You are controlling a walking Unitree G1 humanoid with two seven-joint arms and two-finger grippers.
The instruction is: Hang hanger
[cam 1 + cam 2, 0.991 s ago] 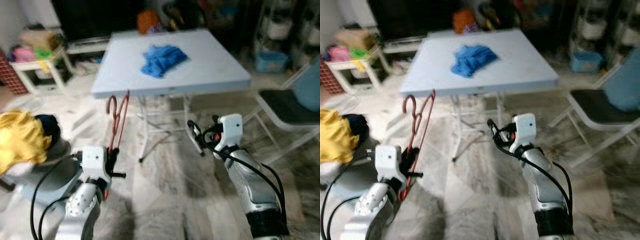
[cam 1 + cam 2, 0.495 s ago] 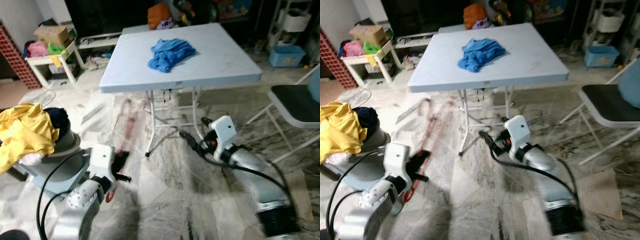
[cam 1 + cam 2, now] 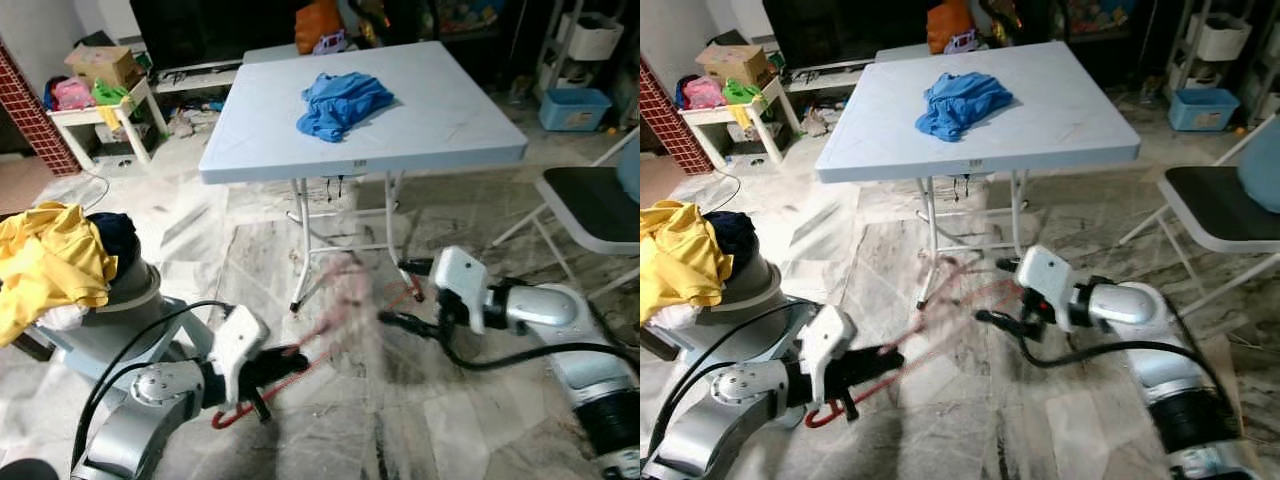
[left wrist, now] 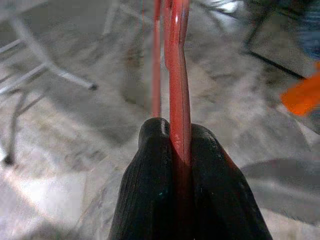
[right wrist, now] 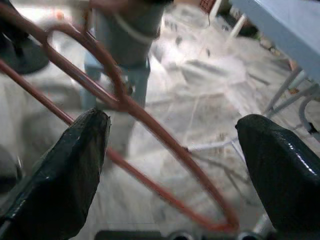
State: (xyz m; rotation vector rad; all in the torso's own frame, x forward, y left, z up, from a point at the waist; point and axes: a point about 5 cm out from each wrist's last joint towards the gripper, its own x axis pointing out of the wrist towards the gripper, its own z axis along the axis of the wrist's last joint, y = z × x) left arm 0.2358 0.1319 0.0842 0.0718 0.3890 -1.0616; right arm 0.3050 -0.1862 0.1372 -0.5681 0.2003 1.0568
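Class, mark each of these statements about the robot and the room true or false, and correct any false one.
1. The left gripper is clamped on the red hanger. True.
2. The right gripper is shut on the hanger. False: its fingers are spread wide, with the hanger's wire running between them.
3. A blue cloth lies on the pale blue table. True.
4. The yellow garment lies on the table. False: it is heaped on a basket at the robot's left, on the floor.
5. A chair stands to the robot's right of the table. True.
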